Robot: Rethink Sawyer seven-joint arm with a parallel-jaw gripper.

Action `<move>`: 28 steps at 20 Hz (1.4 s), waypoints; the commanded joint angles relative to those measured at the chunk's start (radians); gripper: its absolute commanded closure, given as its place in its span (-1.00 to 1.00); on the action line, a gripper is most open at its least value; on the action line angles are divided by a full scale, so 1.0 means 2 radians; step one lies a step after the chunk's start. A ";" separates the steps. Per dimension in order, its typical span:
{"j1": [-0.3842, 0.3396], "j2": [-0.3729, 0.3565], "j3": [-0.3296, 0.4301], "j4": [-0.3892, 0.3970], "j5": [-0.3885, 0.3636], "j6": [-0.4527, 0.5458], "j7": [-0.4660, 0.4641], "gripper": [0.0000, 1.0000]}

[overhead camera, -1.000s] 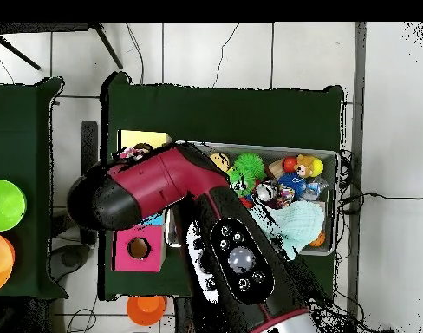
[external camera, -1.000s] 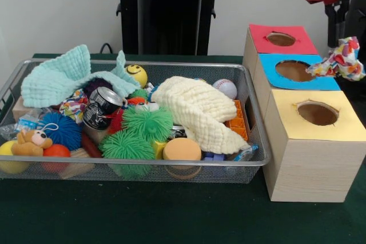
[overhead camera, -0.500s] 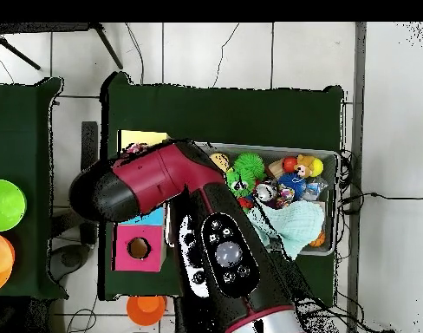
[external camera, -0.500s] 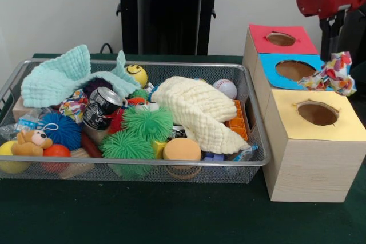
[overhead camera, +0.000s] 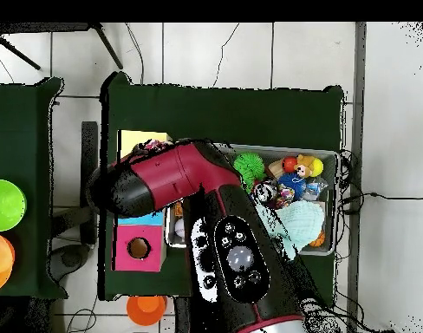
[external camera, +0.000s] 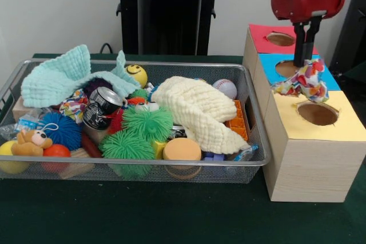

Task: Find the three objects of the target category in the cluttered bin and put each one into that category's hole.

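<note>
over the blue box (external camera: 269, 67), hand (external camera: 305, 64) gripping patterned cloth (external camera: 303, 81), wire bin (external camera: 251, 158) full of toys

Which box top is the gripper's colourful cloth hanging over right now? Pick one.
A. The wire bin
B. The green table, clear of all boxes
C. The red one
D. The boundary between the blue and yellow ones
D: in the front view the gripper holds the colourful patterned cloth, which dangles where the blue box top meets the yellow box top, short of the yellow hole.
</note>
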 commanded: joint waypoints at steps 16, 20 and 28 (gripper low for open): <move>0.064 0.074 -0.076 -0.046 0.038 0.002 0.122 1.00; 0.068 0.074 -0.082 -0.044 0.051 0.001 0.117 1.00; 0.077 0.085 -0.100 -0.049 0.058 -0.009 0.110 1.00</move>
